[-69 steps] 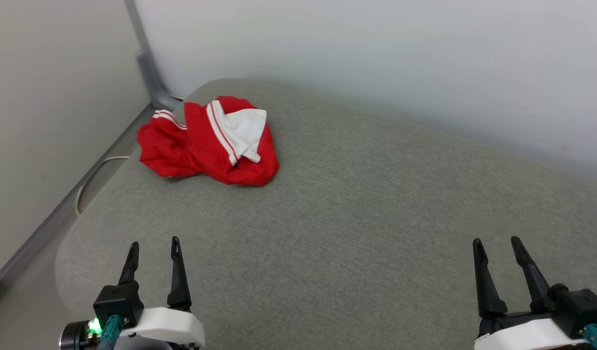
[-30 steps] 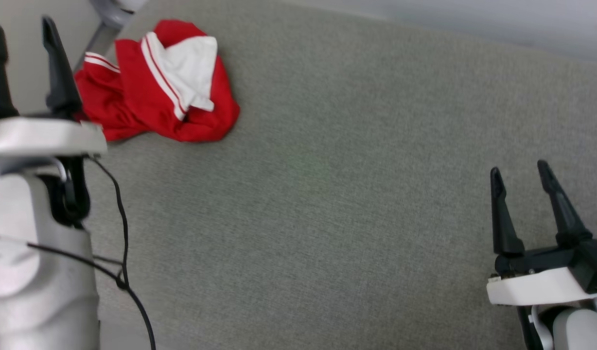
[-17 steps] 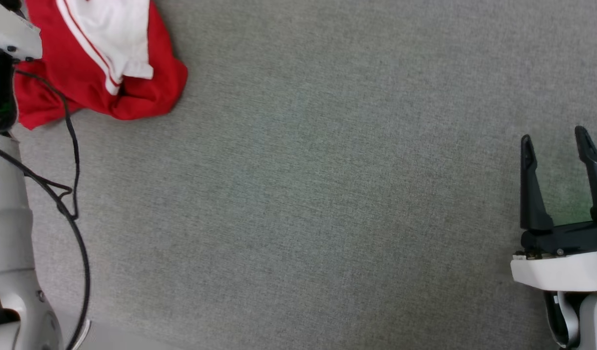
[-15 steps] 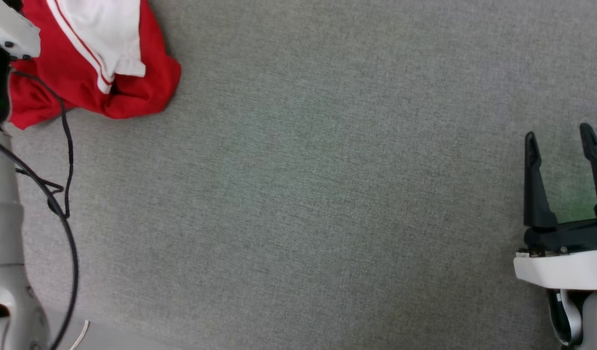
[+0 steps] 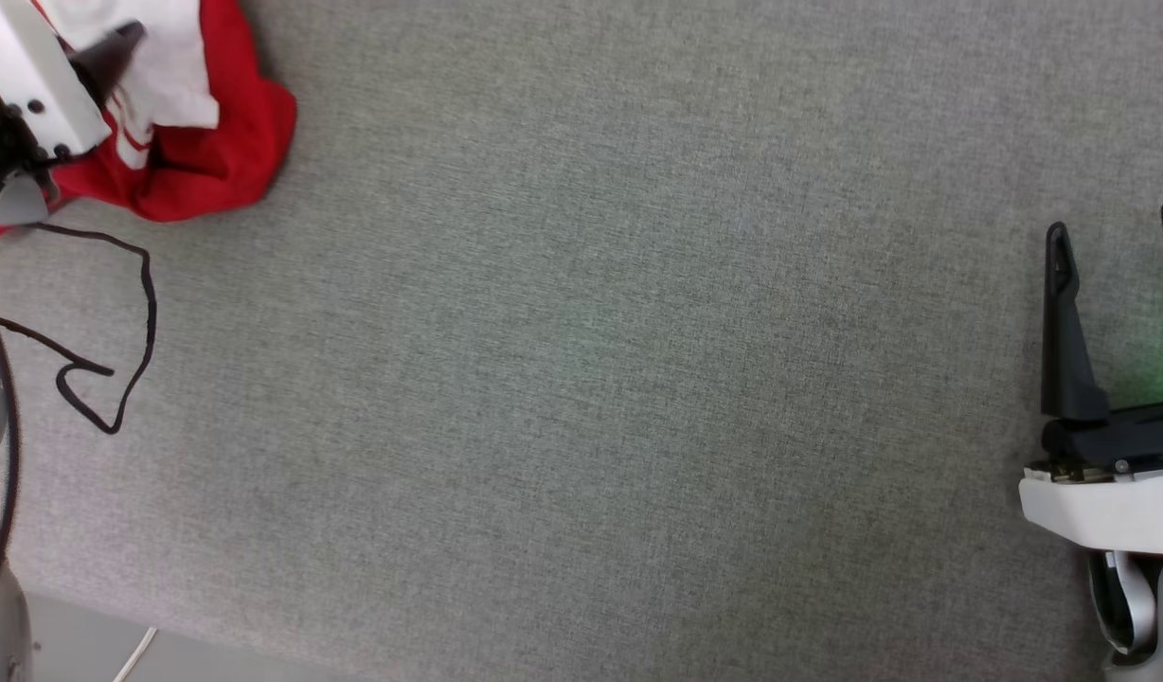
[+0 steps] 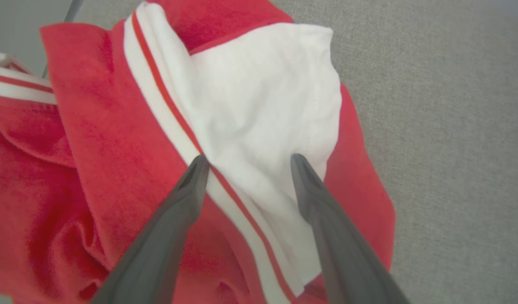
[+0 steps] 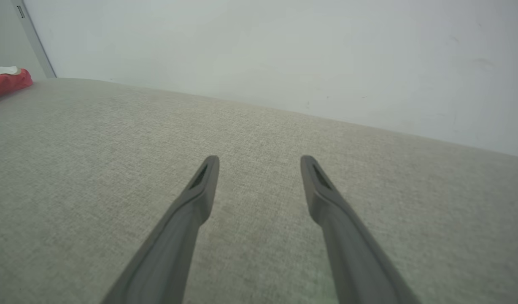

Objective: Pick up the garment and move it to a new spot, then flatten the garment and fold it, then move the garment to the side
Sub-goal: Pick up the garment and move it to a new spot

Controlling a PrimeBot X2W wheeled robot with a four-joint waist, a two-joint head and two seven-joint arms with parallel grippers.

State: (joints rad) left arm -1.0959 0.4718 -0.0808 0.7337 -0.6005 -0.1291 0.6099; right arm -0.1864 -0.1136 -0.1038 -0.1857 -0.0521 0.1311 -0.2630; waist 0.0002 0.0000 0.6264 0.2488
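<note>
- The left gripper has its fingers apart with nothing clamped between them. Both tips hang over the shirt; whether they touch the cloth cannot be told.
- The shirt is a crumpled red heap with a white sleeve lying on top. One left fingertip is over the white-and-red striped trim and the other over the white sleeve. White cloth fills the gap between the two tips.
- Red cloth spreads out past the trim-side finger, and a second striped band shows at the far edge on that side.
- The right gripper has its fingers apart and empty, over bare grey cloth.
- The shirt is well apart from the right fingers, far off to their left (only a low red edge shows from that wrist).
- The grey padded surface runs ahead of the right fingertips and ends at a pale wall.
- A black cable loops down behind the left fingers, on the wrist side, over the grey padded surface.
</note>
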